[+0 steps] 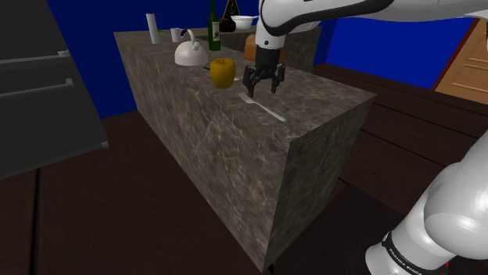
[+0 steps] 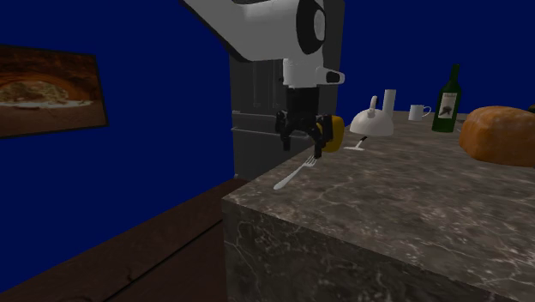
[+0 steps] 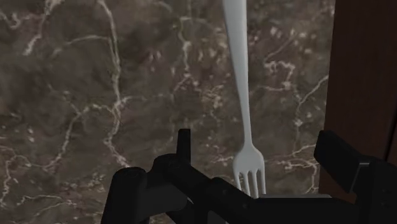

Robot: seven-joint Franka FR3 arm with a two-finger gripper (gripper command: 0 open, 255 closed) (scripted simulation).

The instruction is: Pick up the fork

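Gripper (image 1: 263, 88) is hovering just above the dark marble counter (image 1: 235, 148), pointing straight down. The fingers are standing wide apart and are clasping nothing.

I am seeing the fork (image 1: 264, 108) lying flat on the counter directly under the tool. In the wrist view its tines (image 3: 249, 170) are sitting in the gap between the two fingers, nearer one finger (image 3: 183, 145) than the other. Neither finger is touching it. The handle is running away from the gripper across the marble.

In the second exterior view the gripper (image 2: 300, 141) is hanging over the tine end of the fork (image 2: 294, 174), with the handle pointing out towards the counter's near edge.

A yellow bell pepper (image 1: 222, 72) is standing just beside the gripper, on the far side of it from the fork's handle. A white teapot (image 1: 190, 54) is sitting beyond the pepper, further from the tool. A green wine bottle (image 1: 213, 26) is standing well behind both. In the second exterior view a loaf of bread (image 2: 499, 133) is lying well apart from the gripper.
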